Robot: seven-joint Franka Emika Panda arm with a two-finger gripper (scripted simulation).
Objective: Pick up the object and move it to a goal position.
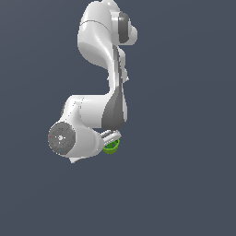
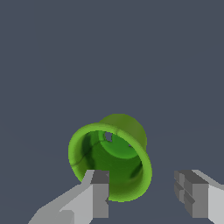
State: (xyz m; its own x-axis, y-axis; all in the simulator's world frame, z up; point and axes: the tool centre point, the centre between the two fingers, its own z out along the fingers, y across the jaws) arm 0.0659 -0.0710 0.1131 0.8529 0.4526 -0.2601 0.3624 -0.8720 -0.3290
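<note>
arm (image 1: 99,41): glossy white, grey joints | claw (image 2: 144,194): blocky grey-white fingers

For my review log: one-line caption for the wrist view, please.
Wrist view: open gripper reaching the small green cup, one finger in front of its rim, hollow facing the camera.

Cup (image 2: 111,159) (rim up) sits beyond hand (image 2: 142,194) fingers.

This is no real room but a bare simulated scene. A flat, even slate-blue backdrop (image 1: 184,184) fills both views, with no walls, furniture, floor edge or shadows to mark a home, lab or shop. The white and grey arm (image 1: 103,64) has smooth, computer-drawn surfaces, and in the wrist view the fingers (image 2: 98,197) appear as blocky, faceted grey shapes, typical of a physics simulator's render.
</note>
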